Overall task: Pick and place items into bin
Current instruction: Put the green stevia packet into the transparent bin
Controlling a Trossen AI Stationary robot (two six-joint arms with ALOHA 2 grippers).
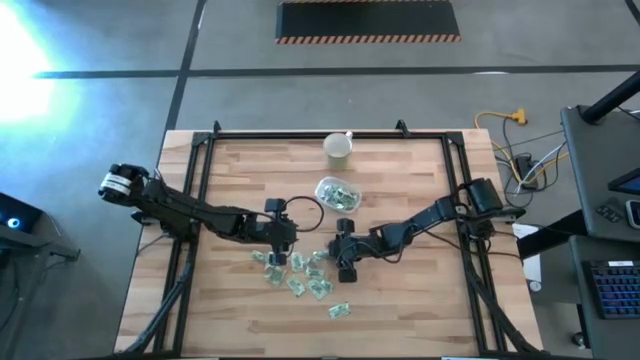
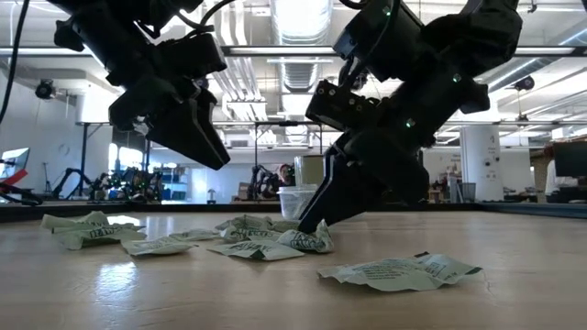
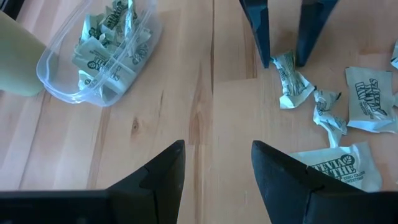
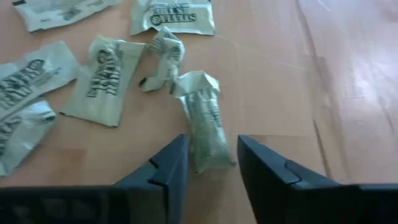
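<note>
About 10 loose packets (image 1: pixel 300 275) lie mid-table w/ one more (image 1: pixel 339 311) apart toward the near edge, several in the 1 clear bin (image 1: pixel 338 193) beside 1 cup (image 1: pixel 339 148); right gripper (image 4: pixel 208 163) is spread, straddling a packet (image 4: pixel 204 121), left gripper (image 3: pixel 217 165) hangs spread over bare wood.

This is a robotics lab or industrial test hall. Beyond the right gripper (image 2: pixel 316 220), the low view looks into a large open room with exposed ceiling ducts (image 2: pixel 303 69), strip lights and white columns (image 2: pixel 479 160). Below the arms, a butcher-block table (image 1: pixel 400 310) stands on a grey concrete floor (image 1: pixel 120 110), with a hazard-striped mat (image 1: pixel 368 20) farther out. Beside the right arm's base sit loose cables (image 1: pixel 515 150) and a keyboard (image 1: pixel 612 285).
</note>
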